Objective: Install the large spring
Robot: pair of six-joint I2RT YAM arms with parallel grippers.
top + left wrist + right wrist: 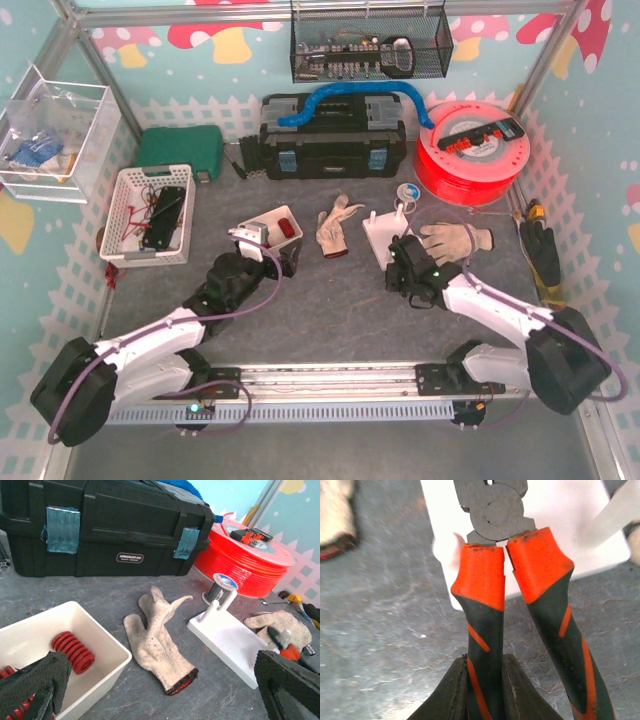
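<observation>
Lower left in the left wrist view, the large red spring [73, 652] lies in its white bin [102, 680], the left claw [161, 687] spread wide above it. The right claw [484, 682] clamps one handle of the pliers [482, 575]; installation looks not yet begun.

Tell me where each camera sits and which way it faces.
Top external: above and behind the bases, looking down on the table; both arms show, left gripper at the white bin, right gripper by the white plate.
Left wrist: low over the bin, facing the toolbox and glove; its open fingers frame the bottom corners.
Right wrist: looking along the pliers toward the plate; its fingers clamp one handle.
Shared: top and left wrist both show glove, toolbox, plate.
</observation>
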